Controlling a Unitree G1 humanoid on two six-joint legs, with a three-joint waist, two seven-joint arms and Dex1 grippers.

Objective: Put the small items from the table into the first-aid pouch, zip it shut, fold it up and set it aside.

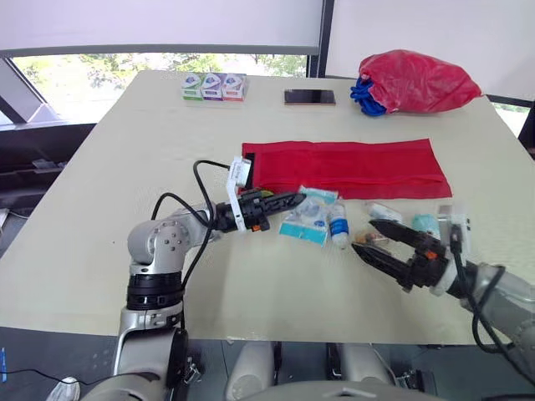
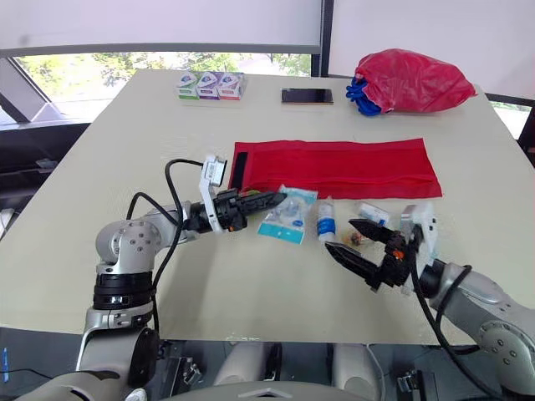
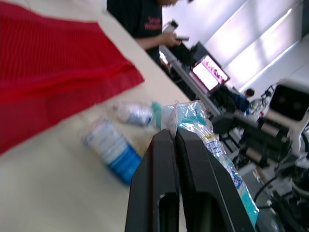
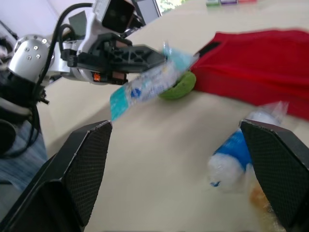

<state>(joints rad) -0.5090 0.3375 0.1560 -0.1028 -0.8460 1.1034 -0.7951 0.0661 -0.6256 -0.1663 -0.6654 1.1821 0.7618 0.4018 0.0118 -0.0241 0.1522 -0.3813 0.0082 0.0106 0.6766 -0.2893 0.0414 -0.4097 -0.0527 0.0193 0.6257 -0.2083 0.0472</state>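
Note:
A flat red pouch [image 1: 347, 167] lies open across the table's middle. My left gripper [image 1: 294, 199] is shut on the corner of a light-blue plastic packet [image 1: 307, 219], holding it tilted just in front of the pouch's left end. In the right wrist view the packet [image 4: 145, 87] hangs from those fingers above a green item [image 4: 176, 87]. A small white bottle with a blue label [image 1: 338, 225] lies beside the packet. My right gripper [image 1: 364, 236] stands open near the front right, its tips just right of the bottle. More small wrapped items [image 1: 383, 210] lie behind it.
At the back of the table are a red bag with blue cord [image 1: 414, 81], a phone [image 1: 309, 97] and three small boxes [image 1: 214, 86]. A person [image 3: 140, 19] stands by a laptop [image 3: 210, 72] beyond the table.

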